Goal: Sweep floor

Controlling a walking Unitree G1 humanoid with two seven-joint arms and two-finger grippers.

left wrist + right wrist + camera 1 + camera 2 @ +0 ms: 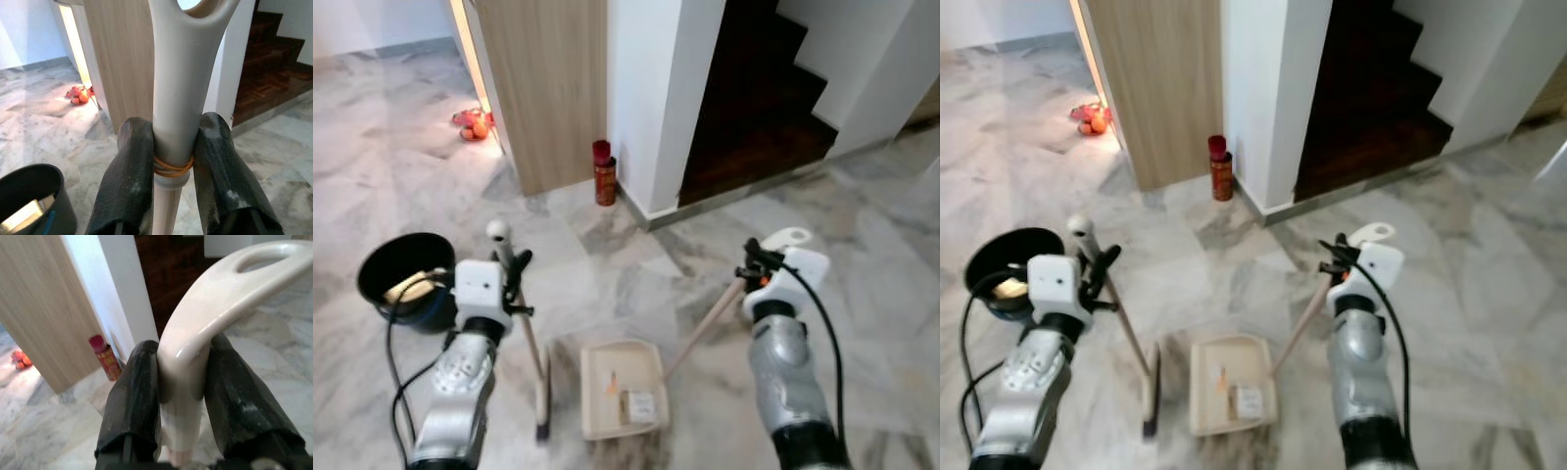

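Observation:
My left gripper (pixel 512 277) is shut on the pale handle of a broom (pixel 530 345), whose dark brush head rests on the marble floor beside the dustpan. In the left wrist view the fingers (pixel 129 181) clamp the broom handle (pixel 178 93) just above a rubber band. My right gripper (pixel 751 264) is shut on the looped handle of a cream dustpan (pixel 621 387), which lies flat on the floor between my arms. A small brown box and an orange scrap lie in the pan. The right wrist view shows the fingers (pixel 134 406) squeezing the dustpan handle (pixel 210 308).
A black bin (pixel 406 279) stands at my left. A red can (pixel 604 173) sits by the white wall corner, next to a wooden panel (pixel 548 88). Dark stairs (pixel 759 98) rise behind. Orange toys (pixel 473 124) lie far left on the marble floor (pixel 881 225).

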